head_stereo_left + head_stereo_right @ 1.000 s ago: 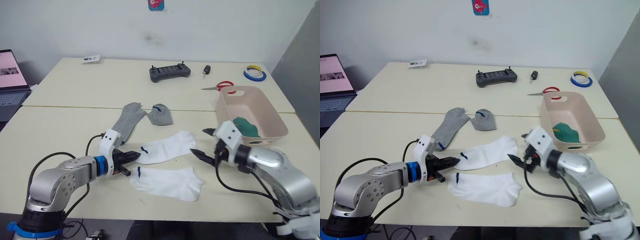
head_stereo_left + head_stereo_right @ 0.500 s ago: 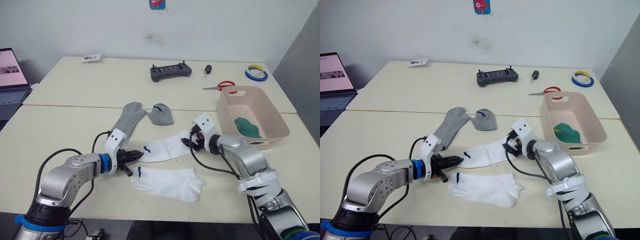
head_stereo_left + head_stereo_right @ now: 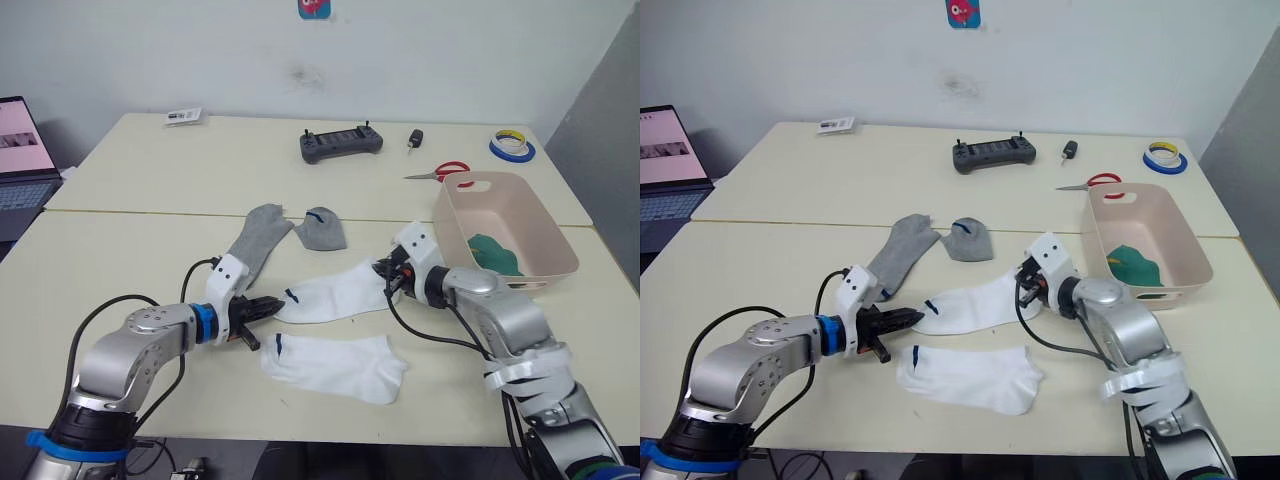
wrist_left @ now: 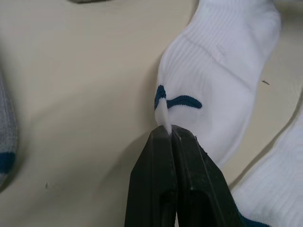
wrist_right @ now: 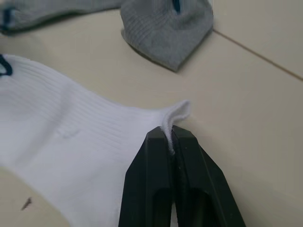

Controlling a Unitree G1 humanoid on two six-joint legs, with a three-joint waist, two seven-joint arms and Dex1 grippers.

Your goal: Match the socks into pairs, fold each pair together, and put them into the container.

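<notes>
Two white socks (image 3: 335,293), two grey (image 3: 255,240).

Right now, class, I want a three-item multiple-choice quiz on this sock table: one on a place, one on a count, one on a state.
1. Where are the green socks?
A. Inside the pink container
B. Beside the grey socks
C. Under the scissors

2. How many white socks lie on the table?
A. One
B. Two
C. Four

3. What is the state of the upper white sock?
A. Lying untouched
B. Pinched at one end only
C. Pinched at both ends, by the left gripper and the right gripper

Answers:
1. A, green fabric shows within the tub's walls.
2. B, the upper one and the lower white sock nearer the robot.
3. C, each wrist view shows shut fingers clamping a white fold.
</notes>
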